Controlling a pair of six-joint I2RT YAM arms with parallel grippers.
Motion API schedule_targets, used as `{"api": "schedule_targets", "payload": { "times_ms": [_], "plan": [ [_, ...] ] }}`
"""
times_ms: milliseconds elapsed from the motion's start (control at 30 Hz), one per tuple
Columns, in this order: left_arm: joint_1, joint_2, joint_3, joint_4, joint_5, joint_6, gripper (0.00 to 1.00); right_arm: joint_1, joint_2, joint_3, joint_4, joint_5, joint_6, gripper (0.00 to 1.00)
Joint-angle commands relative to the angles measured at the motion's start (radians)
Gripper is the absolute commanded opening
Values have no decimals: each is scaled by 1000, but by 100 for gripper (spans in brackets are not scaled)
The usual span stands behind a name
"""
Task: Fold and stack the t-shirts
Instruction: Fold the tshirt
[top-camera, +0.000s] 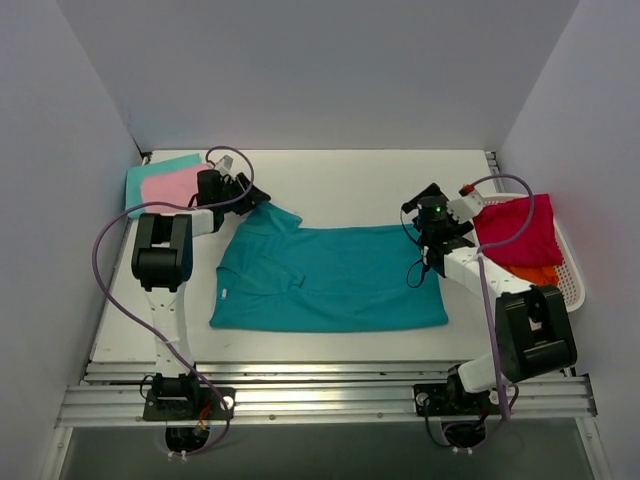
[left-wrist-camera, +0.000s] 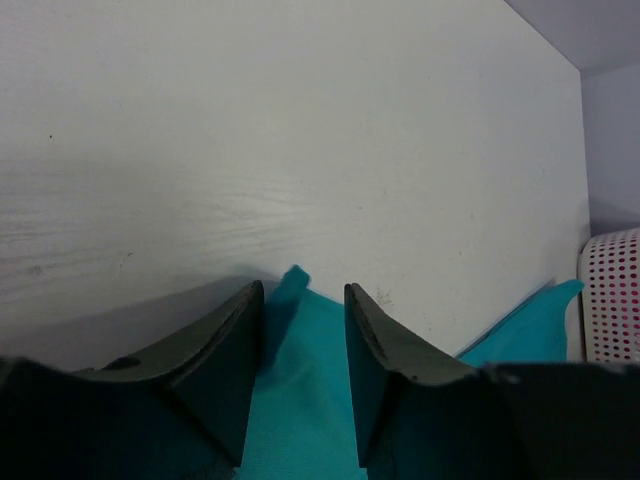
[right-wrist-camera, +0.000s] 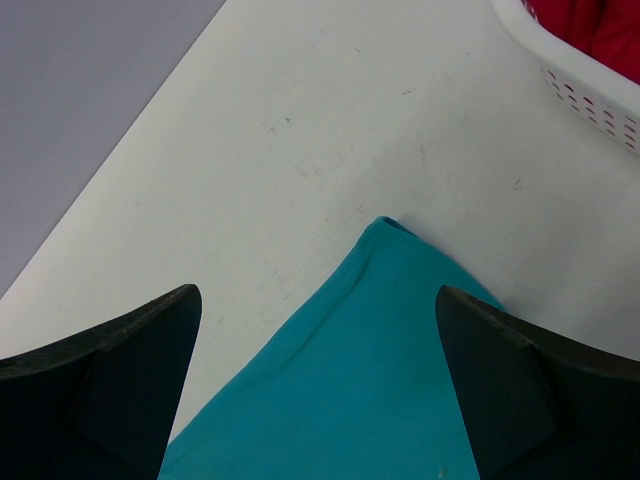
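A deep teal t-shirt lies spread flat in the middle of the table. My left gripper is at its far left corner. In the left wrist view its jaws stand apart but fairly narrow, with a strip of teal cloth lying between them, not pinched. My right gripper hovers over the far right corner. Its jaws are wide open astride the teal corner. A folded pink t-shirt rests on a pale aqua one at the back left.
A white lattice basket at the right edge holds a crimson t-shirt and an orange one. The basket also shows in the right wrist view and the left wrist view. Walls enclose the table on three sides.
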Motion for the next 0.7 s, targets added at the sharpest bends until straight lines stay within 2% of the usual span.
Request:
{"api": "schedule_targets", "payload": {
  "times_ms": [0,100,200,500,667],
  "plan": [
    [4,9,16,31,21,17,44,-10,14,25,17,25,-17,100],
    [8,25,39,7,16,21,12,-16,60,47,27,25,-40,100],
    [13,42,74,-19,17,26,3,-36,144,94,50,-11,-72,99],
    [22,56,129,-35,27,27,2,-105,437,283,2,-124,-92,96],
    [28,58,117,-4,45,17,2,-117,471,307,-21,-149,-78,95]
  ]
}}
